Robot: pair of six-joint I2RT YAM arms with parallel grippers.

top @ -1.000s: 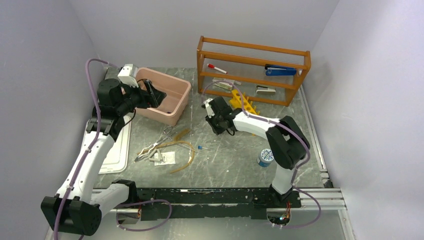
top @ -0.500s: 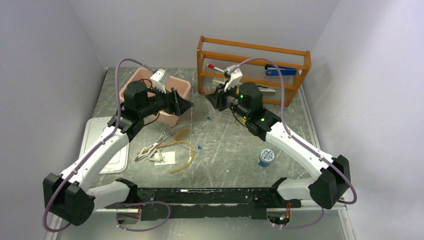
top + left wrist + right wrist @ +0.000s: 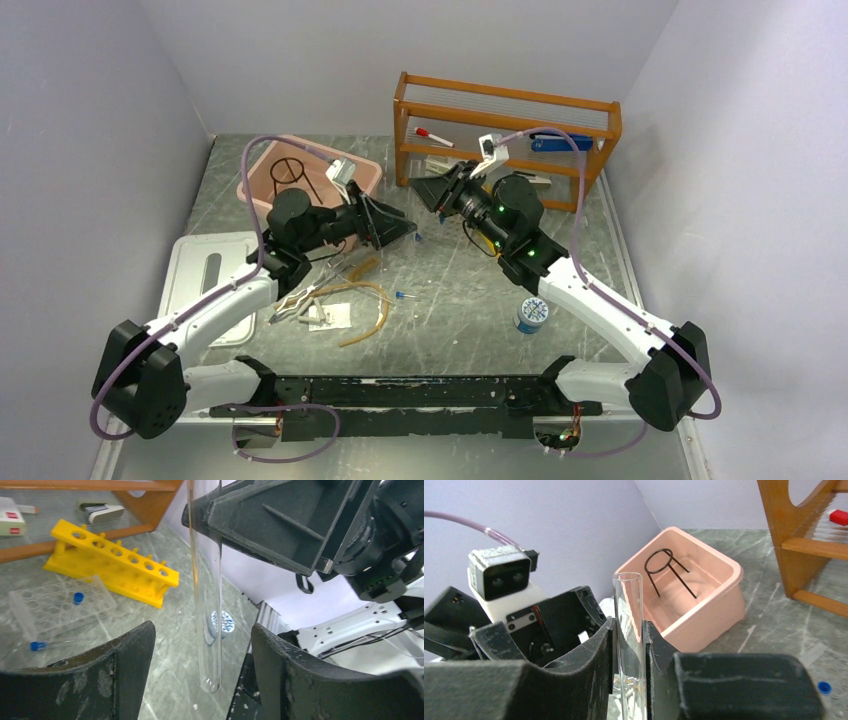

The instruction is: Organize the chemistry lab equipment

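My right gripper (image 3: 629,645) is shut on a clear glass test tube (image 3: 628,605), held above the table's middle. My left gripper (image 3: 202,650) faces it, open, its fingers on either side of the tube's rounded end (image 3: 210,680) without touching it. A black wire ring stand (image 3: 290,172) lies in the pink bin (image 3: 360,172). Silvery tongs (image 3: 298,299), tan tubing (image 3: 368,298) and a tiny blue-capped tube (image 3: 399,296) lie on the table below the left gripper (image 3: 405,228).
A wooden shelf (image 3: 500,100) at the back holds a red-capped marker (image 3: 433,135) and a blue stapler (image 3: 560,142). A yellow tube rack (image 3: 115,567) and a clear well tray (image 3: 55,605) lie before it. A blue-white round container (image 3: 531,313) sits right; a white tray (image 3: 205,280) sits left.
My left gripper has come away from above the pink bin and swung right, leaving the ring stand inside. The right gripper has risen with the tube and turned toward the left one.
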